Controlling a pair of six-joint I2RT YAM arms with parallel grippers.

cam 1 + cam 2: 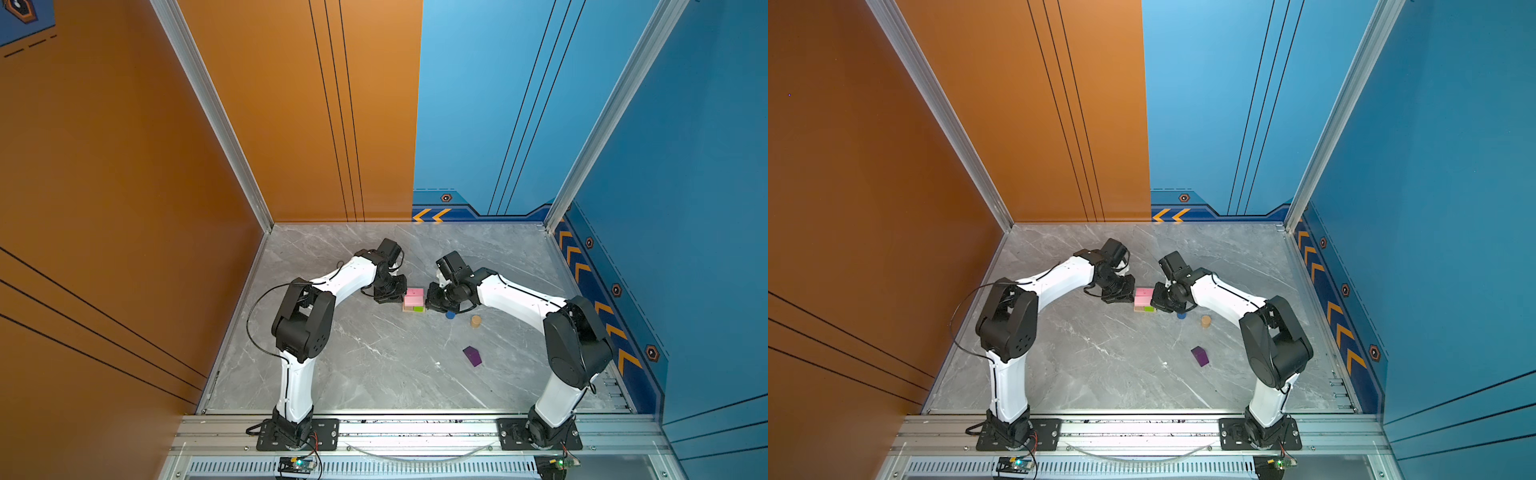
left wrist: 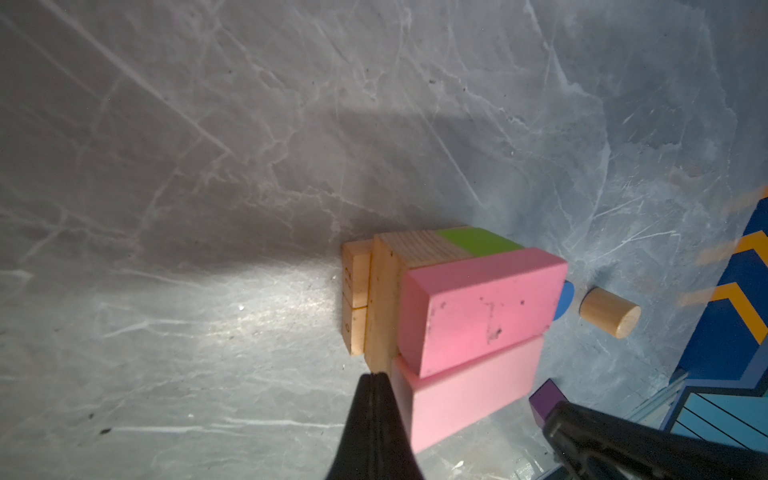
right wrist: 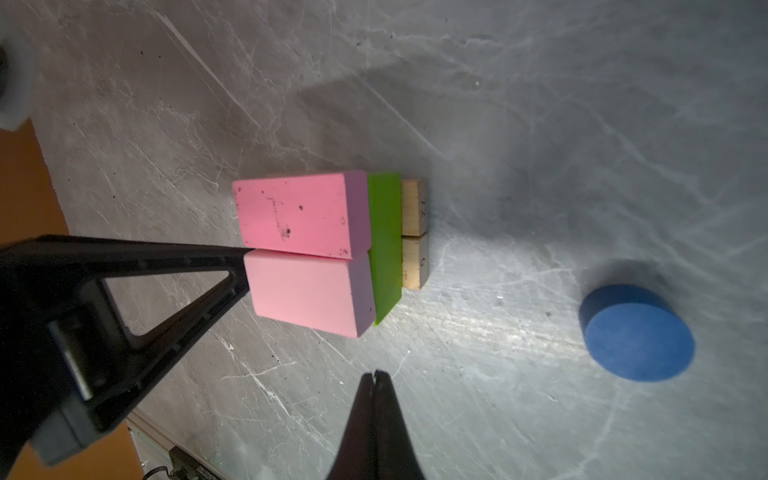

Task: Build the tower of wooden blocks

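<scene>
The wood block tower stands mid-table: tan bars at the bottom, a lime-green bar beside a tan bar above them, two pink slabs side by side on top. My left gripper is shut and empty, its tip against the tower's left side. On the tower's right, my right gripper hangs shut and empty, slightly apart from it. Loose on the table to the right lie a blue cylinder, a tan cylinder and a purple peaked block.
Orange wall on the left, blue walls behind and on the right. An aluminium rail with both arm bases runs along the table's front edge. Bare marble tabletop stretches in front of the tower.
</scene>
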